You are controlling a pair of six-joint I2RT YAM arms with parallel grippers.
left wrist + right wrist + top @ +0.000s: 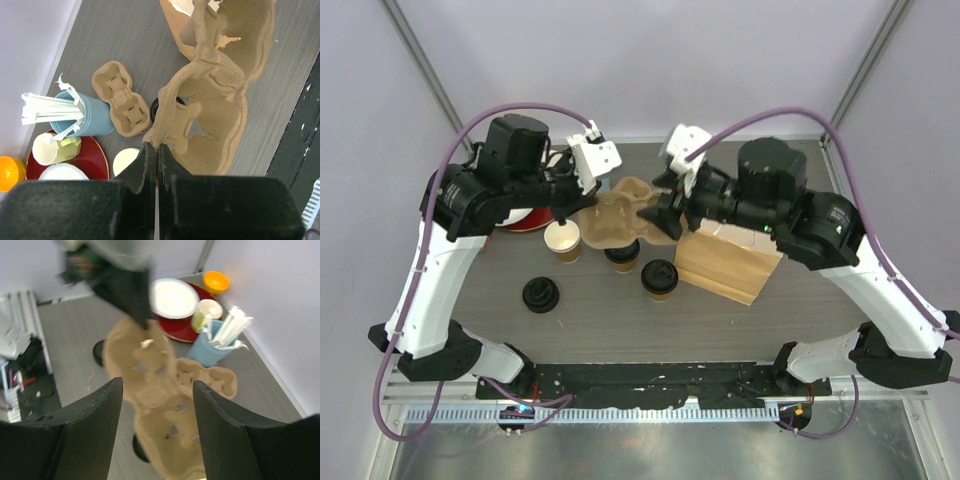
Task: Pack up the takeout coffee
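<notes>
A brown pulp cup carrier (618,215) hangs above the table. My left gripper (582,207) is shut on its left rim, and in the left wrist view the fingers pinch the carrier's (215,100) edge. My right gripper (658,216) is open, its jaws straddling the carrier's (160,410) other end without clearly touching it. Two takeout coffee cups with black lids stand below, one (622,256) under the carrier and one (659,280) nearer the front. A lidless kraft cup (563,240) stands to their left, with a loose black lid (540,295) in front of it.
A brown paper bag (728,262) lies at the right under my right arm. A second carrier (122,100) lies flat beside a light blue cup of white sticks (82,117). A red plate (95,160) holds a yellow-green mug (55,149); an orange bowl (216,281) sits by the wall.
</notes>
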